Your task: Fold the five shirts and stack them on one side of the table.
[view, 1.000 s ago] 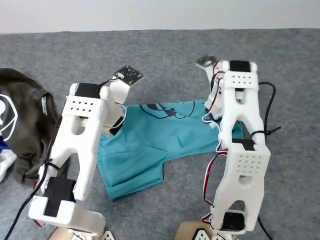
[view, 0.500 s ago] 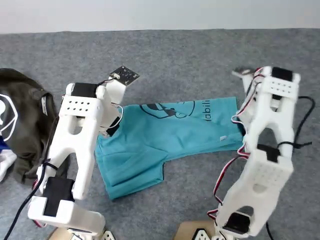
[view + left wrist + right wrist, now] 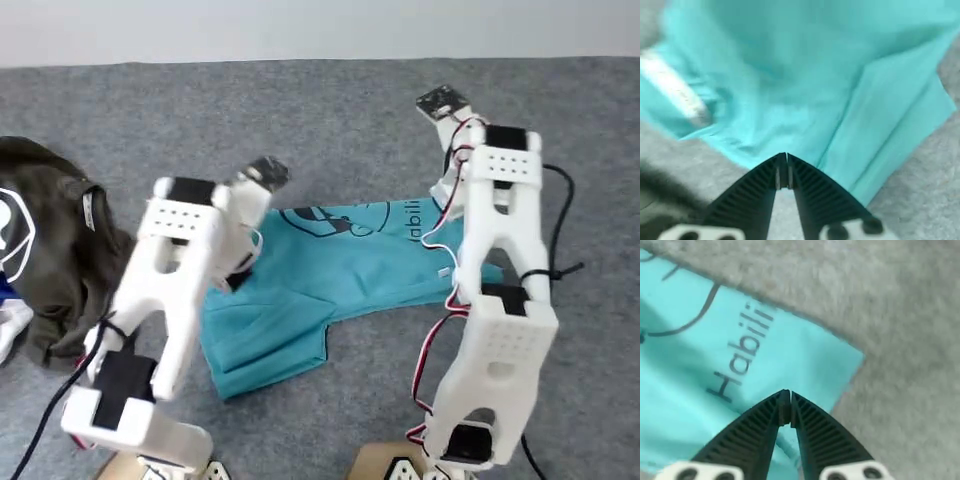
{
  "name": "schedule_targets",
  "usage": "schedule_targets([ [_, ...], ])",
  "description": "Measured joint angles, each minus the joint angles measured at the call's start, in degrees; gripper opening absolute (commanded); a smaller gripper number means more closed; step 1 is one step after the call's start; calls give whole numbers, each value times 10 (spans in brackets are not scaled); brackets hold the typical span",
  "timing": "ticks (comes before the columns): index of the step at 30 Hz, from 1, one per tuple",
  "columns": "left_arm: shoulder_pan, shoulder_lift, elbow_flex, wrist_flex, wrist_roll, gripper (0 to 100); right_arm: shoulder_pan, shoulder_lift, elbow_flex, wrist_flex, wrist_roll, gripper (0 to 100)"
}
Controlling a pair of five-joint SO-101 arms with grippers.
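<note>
1. Left gripper [image 3: 782, 172]: its black ridged fingers are pressed together, empty, over the rumpled teal cotton shirt [image 3: 805, 85].
2. Right gripper [image 3: 786, 409]: likewise clenched, above the shirt's corner by dark lettering.
3. High view: the shirt lies half-folded between both arms on the grey felt table [image 3: 350, 110].

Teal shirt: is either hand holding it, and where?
Apparently nothing. Left hand and right hand are both shut over the teal shirt; no cloth visibly pinched.

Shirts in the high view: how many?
2 clearly: a teal shirt spread in the middle, and a dark olive shirt heaped at the left edge. Blue and white cloth beside it may be more.
</note>
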Motion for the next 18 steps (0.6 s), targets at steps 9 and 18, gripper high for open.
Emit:
schedule_targets([
  [9, -11, 96, 61, -92, -3, 6, -11, 10, 0, -8, -1, 9],
  [18, -22, 151, 38, -96, -3, 6, -11, 38, 0, -33, -1, 9],
])
